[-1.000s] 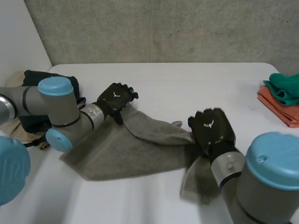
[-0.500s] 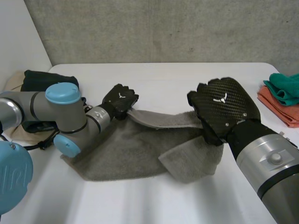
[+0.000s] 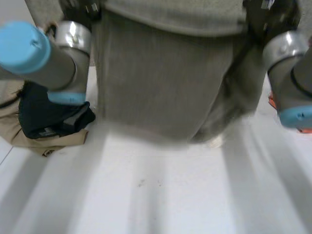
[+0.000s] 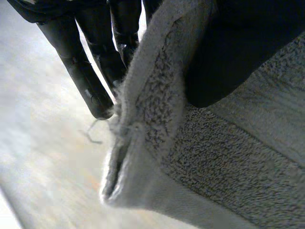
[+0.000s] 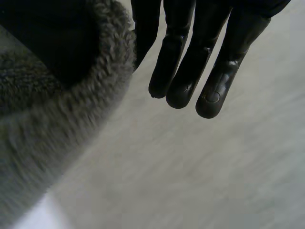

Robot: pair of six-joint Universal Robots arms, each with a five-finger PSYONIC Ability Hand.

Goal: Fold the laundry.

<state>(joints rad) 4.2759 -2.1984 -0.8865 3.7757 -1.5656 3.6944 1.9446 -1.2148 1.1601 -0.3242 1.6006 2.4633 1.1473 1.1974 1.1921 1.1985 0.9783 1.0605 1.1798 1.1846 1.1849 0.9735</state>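
A grey towel (image 3: 161,83) hangs spread out in front of the head camera, held up by its upper edge between my two arms, with its lower edge just above the white table (image 3: 161,195). My left hand (image 4: 238,47) is shut on one upper corner of the towel (image 4: 224,157): the thumb presses the hem against the fingers (image 4: 90,81). At the other upper corner my right hand (image 5: 47,33) pinches the towel (image 5: 43,129) under its thumb, with its fingers (image 5: 186,62) straight beside the cloth.
A pile of dark and beige clothes (image 3: 44,117) lies on the table at the left, below my left arm (image 3: 63,58). A strip of orange cloth (image 3: 304,129) shows at the right edge by my right arm (image 3: 287,63).
The towel lay on the table with a hand at each end. Both hands have lifted it high, and it now hangs stretched between them close to the head camera.
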